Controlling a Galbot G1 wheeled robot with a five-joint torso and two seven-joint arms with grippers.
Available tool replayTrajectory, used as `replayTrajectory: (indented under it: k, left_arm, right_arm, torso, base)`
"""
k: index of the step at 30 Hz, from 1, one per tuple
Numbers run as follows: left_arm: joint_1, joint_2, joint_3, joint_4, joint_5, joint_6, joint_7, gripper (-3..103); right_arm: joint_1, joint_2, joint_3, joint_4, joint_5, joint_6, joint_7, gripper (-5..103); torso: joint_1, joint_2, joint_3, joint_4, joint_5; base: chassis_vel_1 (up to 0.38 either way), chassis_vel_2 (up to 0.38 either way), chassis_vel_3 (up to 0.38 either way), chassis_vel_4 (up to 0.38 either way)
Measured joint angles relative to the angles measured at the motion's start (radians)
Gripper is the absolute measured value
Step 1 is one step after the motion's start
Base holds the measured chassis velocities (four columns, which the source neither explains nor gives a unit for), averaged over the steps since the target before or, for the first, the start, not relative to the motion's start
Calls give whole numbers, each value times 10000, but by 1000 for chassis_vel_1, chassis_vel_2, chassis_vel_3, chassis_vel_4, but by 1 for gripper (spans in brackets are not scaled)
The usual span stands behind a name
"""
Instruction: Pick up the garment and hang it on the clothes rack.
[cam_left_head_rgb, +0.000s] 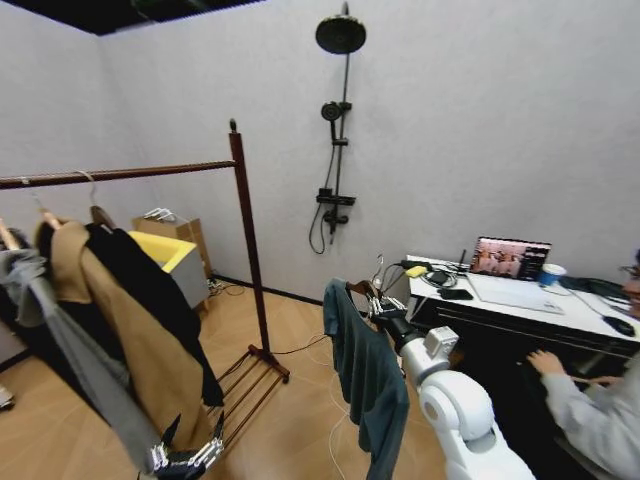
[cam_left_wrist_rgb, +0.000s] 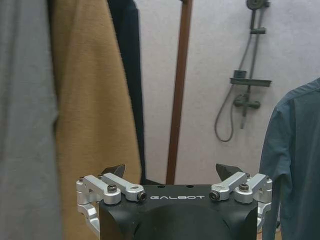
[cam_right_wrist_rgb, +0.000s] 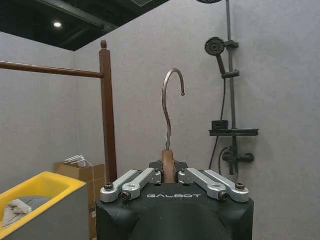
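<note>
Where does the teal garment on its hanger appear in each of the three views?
Head view: the garment hangs from the right gripper, lower centre.
Left wrist view: at the right edge.
Right wrist view: its hanger's hook rises from the gripper.
Shared landmark: the clothes rack post.

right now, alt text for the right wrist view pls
The right gripper has its jaws shut on the wooden neck of the garment's hanger, metal hook upright. Behind stand the clothes rack, a wall shower and a yellow bin.
</note>
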Motion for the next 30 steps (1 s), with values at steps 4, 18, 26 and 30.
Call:
replayTrajectory:
  k: [4,18,26,30]
  left_arm:
    - [0,0,0,0,0,0,0,100]
    - [0,0,0,0,0,0,0,100]
    - [0,-1,0,0,0,0,0,100]
    - [0,0,2,0,0,0,0,100]
  right_arm:
    - [22,41,60,-60,-85,50,-20,10]
    - [-285,39,470,210,-116,56,20,10]
    - [-129,-159,448,151,-159,128,2,10]
    - [137,-248,300,1,-120,128,-51,10]
  torso:
    - [0,0,0,1,0]
    - [0,0,0,1,3]
    - [0,-1,0,4,1]
    - [0,-1,0,-3,1]
  base:
    - [128,123,120,111]
    - [131,123,126,124]
    - [95,84,97,83]
    - [7,13,18,5]
